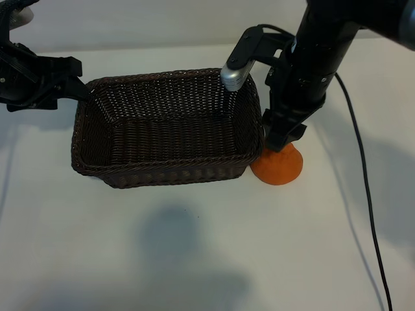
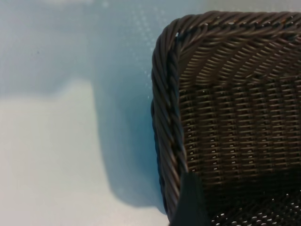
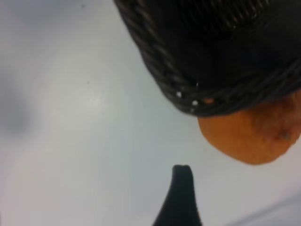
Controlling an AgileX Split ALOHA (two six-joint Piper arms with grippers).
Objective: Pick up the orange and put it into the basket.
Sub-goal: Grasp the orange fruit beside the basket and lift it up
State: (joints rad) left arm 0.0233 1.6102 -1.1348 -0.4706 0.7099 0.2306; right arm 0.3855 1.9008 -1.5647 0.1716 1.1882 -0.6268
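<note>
Right gripper [image 1: 283, 144] is set directly over the orange [image 1: 277, 166], pointed steeply down, jaws spread wide. In the exterior view the fingertips are seen at the fruit's top knob; contact cannot be confirmed. Nothing is clamped: in the right wrist view one dark fingertip [image 3: 181, 188] is seen apart from the orange [image 3: 251, 134], bare table between them.

The orange is resting on the white table [image 1: 194, 246], pressed against the basket [image 1: 168, 172] at its outer corner on the right arm's side, outside the rim. The basket interior is seen holding nothing.

Left gripper [image 1: 68, 81] is parked at the basket's far left corner, jaws wide, nothing held; rim, wicker wall [image 2: 225, 94], basket floor and bare table are shown in its wrist view.

Progress is judged early: approach made, grasp not done. Left to do: jaws closed on the orange, lift over the rim, release inside. The basket wall being so close is judged a risk for the inner finger.
</note>
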